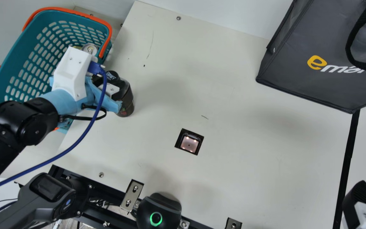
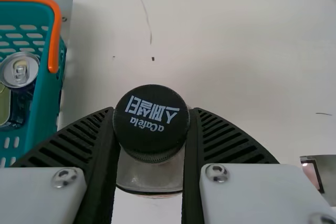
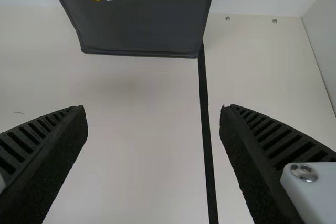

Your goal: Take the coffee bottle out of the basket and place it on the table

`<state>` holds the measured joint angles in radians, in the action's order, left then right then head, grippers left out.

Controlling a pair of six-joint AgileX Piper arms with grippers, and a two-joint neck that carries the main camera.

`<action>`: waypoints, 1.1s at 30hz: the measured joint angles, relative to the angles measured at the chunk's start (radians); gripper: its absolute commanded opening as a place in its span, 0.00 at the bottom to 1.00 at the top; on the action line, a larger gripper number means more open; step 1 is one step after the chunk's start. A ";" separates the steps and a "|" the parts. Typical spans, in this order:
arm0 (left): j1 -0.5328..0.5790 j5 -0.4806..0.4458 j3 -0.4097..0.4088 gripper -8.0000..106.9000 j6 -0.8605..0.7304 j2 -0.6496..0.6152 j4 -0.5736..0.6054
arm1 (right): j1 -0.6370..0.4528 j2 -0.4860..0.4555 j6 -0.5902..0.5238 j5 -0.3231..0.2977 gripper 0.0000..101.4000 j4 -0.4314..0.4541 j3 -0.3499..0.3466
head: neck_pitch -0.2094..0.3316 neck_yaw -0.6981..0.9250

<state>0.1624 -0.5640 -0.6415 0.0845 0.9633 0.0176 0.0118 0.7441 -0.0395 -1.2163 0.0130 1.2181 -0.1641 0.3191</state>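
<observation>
We are seeing one coffee bottle [image 1: 127, 101], and it is sitting outside the basket [image 1: 24, 68], just beside it, over the left part of the surface [image 1: 218, 79]; whether its base is touching down, we cannot tell. The left gripper [image 1: 113, 87] is opening around the bottle, its two fingers lying on opposite sides just under the cap [image 2: 151, 119], so the bottle is standing between them with the cap rising above. We are finding the bottle upright, its body clear-walled and dark inside, its round cap black, with white lettering running across the top.

Outward from there, the one basket is showing teal slotted walls and two orange handles. Inside it we are counting one silver-topped can [image 1: 90, 48], with part of a greenish thing [image 2: 4, 106] lying next to it that we cannot make out.

On the surface's far right, one dark grey bag [image 1: 297, 73] is standing, bearing yellow and white lettering. One small square inset [image 1: 189, 143] is glowing nearer the middle, and one black strip [image 1: 348, 159] is running from the bag toward us. The right gripper [image 1: 359, 200] is hovering near that strip, its two fingers spreading wide apart.
</observation>
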 measured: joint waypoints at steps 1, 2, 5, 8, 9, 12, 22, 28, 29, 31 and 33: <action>0.005 -0.002 -0.002 0.60 0.007 0.000 -0.003 | 0.000 0.000 0.000 0.000 0.90 0.000 0.000 | 0.000 0.000; 0.009 -0.009 -0.005 0.63 0.015 0.000 -0.006 | 0.000 0.000 0.000 0.000 0.90 0.000 0.000 | 0.000 0.002; 0.020 -0.018 -0.009 0.71 0.043 -0.006 -0.018 | 0.000 0.000 0.000 0.000 0.90 0.000 0.000 | 0.000 0.000; 0.035 -0.031 -0.011 0.80 0.069 -0.010 -0.038 | 0.000 0.000 0.000 0.000 0.90 0.000 0.000 | 0.000 0.000; 0.041 -0.034 -0.013 0.83 0.079 -0.012 -0.043 | 0.000 0.000 0.000 0.000 0.90 0.000 0.000 | 0.000 0.000; 0.055 -0.042 -0.018 0.85 0.100 -0.016 -0.063 | 0.000 0.000 0.000 0.000 0.90 0.000 0.000 | 0.000 0.000; 0.083 -0.071 -0.070 0.85 0.175 -0.018 -0.126 | 0.000 0.000 0.000 0.000 0.90 0.000 0.000 | 0.000 0.000; 0.085 -0.092 -0.108 0.85 0.207 -0.029 -0.156 | 0.000 0.000 0.000 0.000 0.90 0.000 0.000 | 0.000 0.002; 0.085 -0.095 -0.112 0.85 0.209 -0.031 -0.161 | 0.000 0.000 0.000 0.000 0.90 0.000 0.000 | 0.000 0.000; 0.081 -0.100 -0.124 0.85 0.214 -0.035 -0.168 | 0.000 0.000 0.000 0.000 0.90 0.000 0.000 | 0.000 0.000; 0.076 -0.105 -0.134 0.85 0.217 -0.039 -0.174 | 0.000 0.000 0.000 0.000 0.90 0.000 0.000 | 0.000 0.000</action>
<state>0.2388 -0.6694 -0.7751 0.3011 0.9245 -0.1561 0.0118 0.7441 -0.0395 -1.2163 0.0130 1.2181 -0.1641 0.3191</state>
